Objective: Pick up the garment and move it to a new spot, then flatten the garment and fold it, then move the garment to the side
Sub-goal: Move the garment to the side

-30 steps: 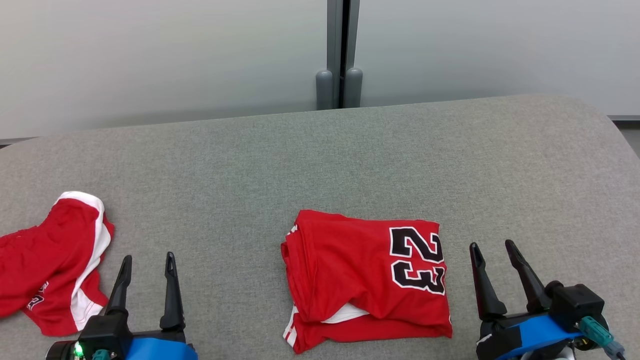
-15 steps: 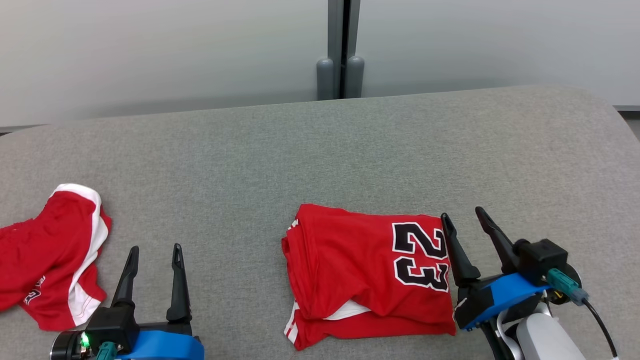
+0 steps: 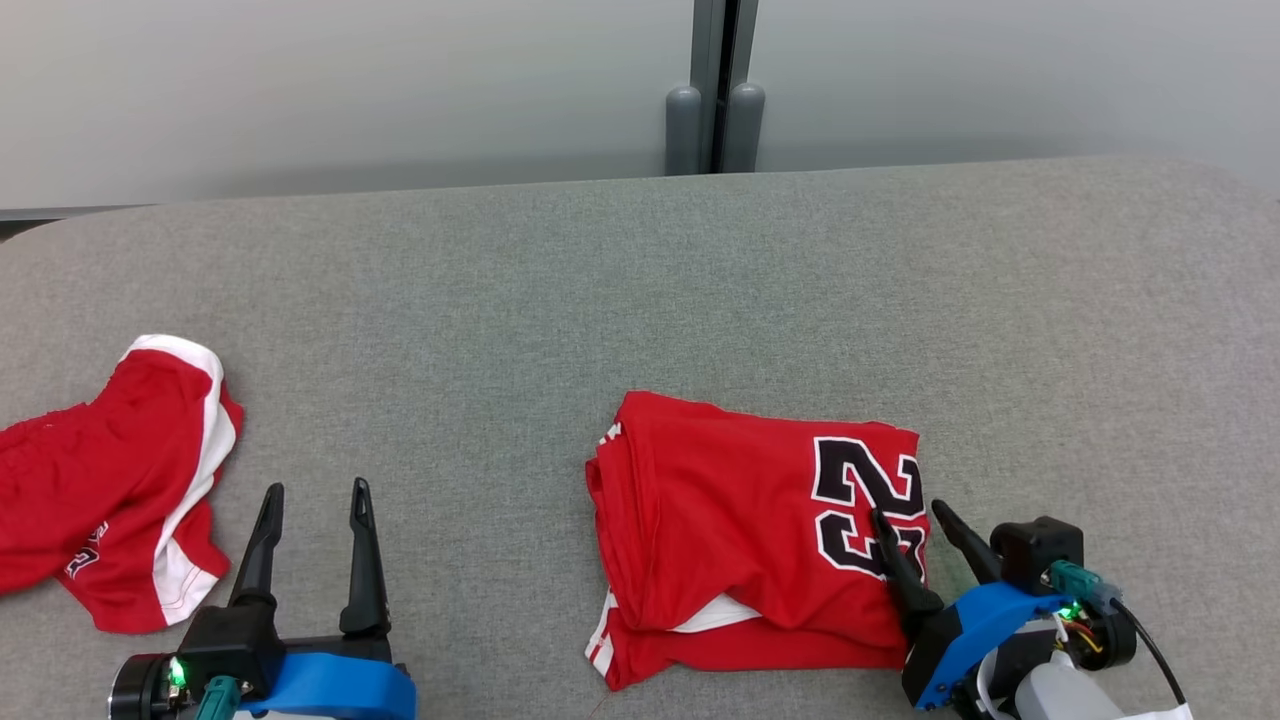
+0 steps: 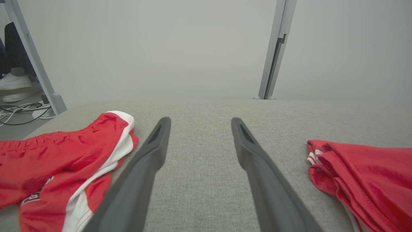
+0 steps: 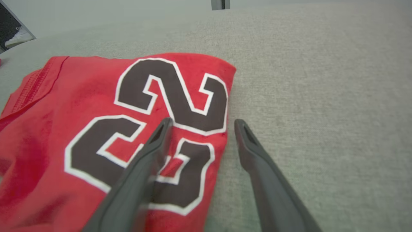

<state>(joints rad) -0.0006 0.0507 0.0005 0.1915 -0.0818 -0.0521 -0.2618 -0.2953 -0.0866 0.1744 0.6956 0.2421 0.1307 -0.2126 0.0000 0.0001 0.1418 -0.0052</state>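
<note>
The garment point(image 3: 740, 520) is a red jersey with a black 23, folded into a rectangle on the grey surface; it also fills the left of the right wrist view point(image 5: 80, 129) and shows at the right edge of the left wrist view point(image 4: 363, 174). My right gripper point(image 3: 905, 512) is open and straddles the garment's right edge, one finger over the number, the other over bare surface point(image 5: 198, 120). At the lower left my left gripper point(image 3: 315, 490) stands open above bare surface point(image 4: 199, 120), holding nothing.
A second red and white garment point(image 3: 110, 490) lies crumpled at the left edge, close to my left gripper. The grey padded surface point(image 3: 640, 300) stretches far back to a pale wall with a grey post point(image 3: 715, 90). A shoe and cables point(image 4: 16, 93) lie beyond the left edge.
My right gripper has moved left from beside the folded garment onto its right edge. The head camera has shifted, so the whole scene sits a little differently. The left gripper has barely moved.
</note>
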